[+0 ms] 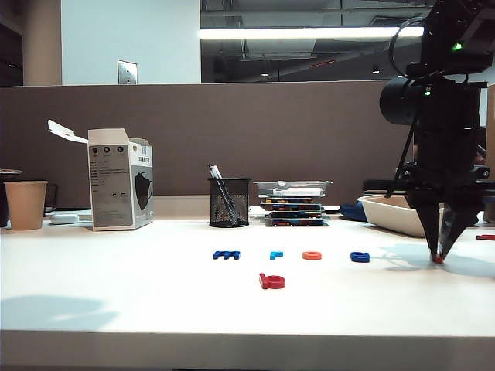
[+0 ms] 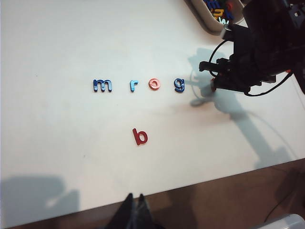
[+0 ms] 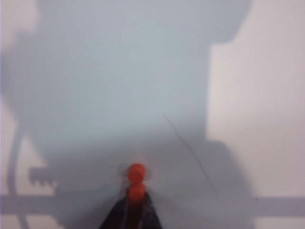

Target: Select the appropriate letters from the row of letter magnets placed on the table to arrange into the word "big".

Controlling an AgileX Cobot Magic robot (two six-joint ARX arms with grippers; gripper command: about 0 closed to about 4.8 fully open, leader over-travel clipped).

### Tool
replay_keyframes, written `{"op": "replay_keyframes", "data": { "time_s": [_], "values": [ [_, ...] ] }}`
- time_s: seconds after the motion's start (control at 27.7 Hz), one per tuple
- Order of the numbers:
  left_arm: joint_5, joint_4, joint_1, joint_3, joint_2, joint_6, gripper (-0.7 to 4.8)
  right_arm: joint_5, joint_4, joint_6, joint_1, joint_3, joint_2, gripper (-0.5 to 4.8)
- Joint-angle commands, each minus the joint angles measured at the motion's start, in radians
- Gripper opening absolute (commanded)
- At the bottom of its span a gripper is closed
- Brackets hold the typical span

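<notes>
Exterior view: right gripper [image 1: 438, 257] down on the table [image 1: 116, 301] beyond the blue g [image 1: 360, 256], pinching the orange i [image 1: 438, 259] for "big"; left wrist view: left gripper [image 2: 134, 210] pressed together, empty, well above the table, magnets reading m, r, o, g; right wrist view: orange i [image 3: 136, 181] pinched.

Table [image 1: 116, 301]: smooth, white, faint sheen. Letter magnets [image 2: 138, 85]: glossy plastic. Pen holder [image 1: 230, 202]: black wire mesh. Cup [image 1: 25, 204]: matt brown paper. Box [image 1: 120, 179]: printed cardboard. Partition [image 1: 271, 131]: matt, cloth-like.
</notes>
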Motion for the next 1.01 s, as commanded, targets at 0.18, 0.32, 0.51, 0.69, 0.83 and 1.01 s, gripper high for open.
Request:
{"op": "replay_keyframes", "data": {
  "time_s": [0.18, 0.32, 0.51, 0.69, 0.83, 1.01],
  "values": [
    [-0.006, 0.006, 0.001, 0.004, -0.002, 0.006, -0.05, -0.047, -0.084, -0.056, 0.000, -0.019, 0.012, -0.06],
    [-0.006, 0.006, 0.001, 0.004, -0.002, 0.006, -0.05, -0.051, -0.096, -0.074, 0.007, -0.019, -0.026, -0.06],
    [-0.006, 0.006, 0.001, 0.004, -0.002, 0.006, -0.05, -0.098, -0.113, -0.077, 0.044, -0.019, -0.117, -0.06],
    [-0.006, 0.006, 0.001, 0.004, -0.002, 0.006, -0.05, -0.147, -0.129, -0.068, 0.136, -0.019, -0.169, -0.06],
    [-0.006, 0.006, 0.001, 0.004, -0.002, 0.006, -0.05, -0.158, -0.128, -0.013, 0.214, -0.021, -0.168, -0.06],
    [-0.006, 0.006, 0.001, 0.004, -0.002, 0.006, -0.05, -0.145, -0.084, 0.072, 0.285, -0.022, -0.166, -0.06]
  ]
}}
